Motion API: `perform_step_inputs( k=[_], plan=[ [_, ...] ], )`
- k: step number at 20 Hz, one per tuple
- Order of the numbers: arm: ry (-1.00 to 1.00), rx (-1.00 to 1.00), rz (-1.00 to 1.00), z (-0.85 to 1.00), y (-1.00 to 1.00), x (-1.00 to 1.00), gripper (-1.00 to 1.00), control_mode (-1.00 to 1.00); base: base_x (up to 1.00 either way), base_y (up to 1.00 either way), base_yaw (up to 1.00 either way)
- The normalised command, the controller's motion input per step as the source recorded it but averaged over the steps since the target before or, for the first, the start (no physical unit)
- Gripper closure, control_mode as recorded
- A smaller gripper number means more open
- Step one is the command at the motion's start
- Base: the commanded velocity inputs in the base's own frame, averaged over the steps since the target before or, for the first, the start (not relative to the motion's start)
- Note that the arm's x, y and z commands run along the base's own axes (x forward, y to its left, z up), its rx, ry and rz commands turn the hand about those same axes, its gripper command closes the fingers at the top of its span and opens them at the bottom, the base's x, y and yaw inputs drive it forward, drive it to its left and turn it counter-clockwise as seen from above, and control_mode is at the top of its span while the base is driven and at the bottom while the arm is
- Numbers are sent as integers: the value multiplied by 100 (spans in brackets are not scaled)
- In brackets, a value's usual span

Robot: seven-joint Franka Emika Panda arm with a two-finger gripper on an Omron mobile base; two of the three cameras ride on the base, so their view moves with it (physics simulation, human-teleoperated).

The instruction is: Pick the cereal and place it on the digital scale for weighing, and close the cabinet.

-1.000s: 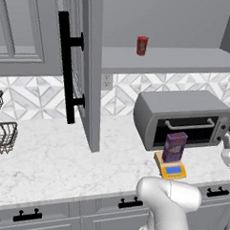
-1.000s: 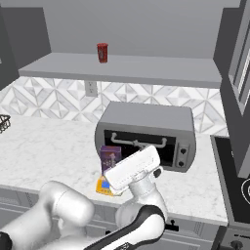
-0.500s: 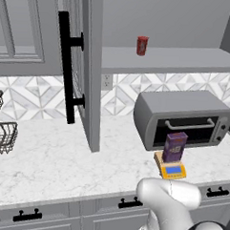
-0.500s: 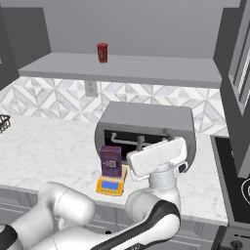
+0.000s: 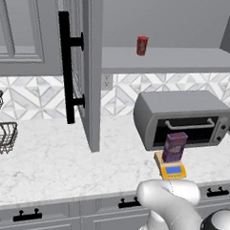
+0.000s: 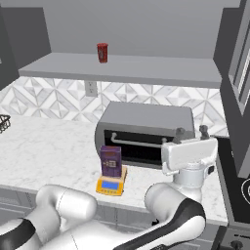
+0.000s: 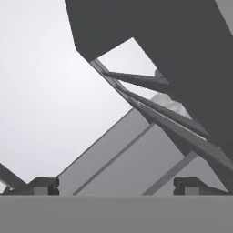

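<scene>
The cereal (image 5: 175, 147) (image 6: 111, 161), a dark purple box, stands upright on the yellow digital scale (image 5: 173, 171) (image 6: 110, 185) in front of the toaster oven. The cabinet door (image 5: 88, 72) stands open, edge-on over the counter, its long black bar handle (image 5: 67, 69) facing left. My gripper (image 6: 191, 132) is to the right of the cereal and apart from it, pointing upward, open, with nothing between its fingers. In the hand view the gripper (image 7: 117, 186) looks up at grey panels and a dark block, with its fingertips (image 7: 43, 185) wide apart.
A grey toaster oven (image 5: 183, 120) (image 6: 144, 131) sits right behind the scale. A red can (image 5: 142, 45) (image 6: 102, 52) stands on the open shelf (image 5: 167, 60). A wire basket (image 5: 2, 136) hangs over the counter's left end. Dark tall units (image 6: 234, 88) rise at the right.
My hand has swung to the right, away from the cereal, and now points upward. The cereal stays on the scale. The cabinet door has not moved.
</scene>
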Motion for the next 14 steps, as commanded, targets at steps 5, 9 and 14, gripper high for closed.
perform_step_inputs(
  k=[5,9,14],
  plan=[
    [0,5,0,-23,-58,17,-100,-100,0,0,0],
    [0,2,0,-19,-50,26,-100,-100,0,0,0],
    [15,3,0,-2,-54,36,-100,-100,0,0,0]
  ],
)
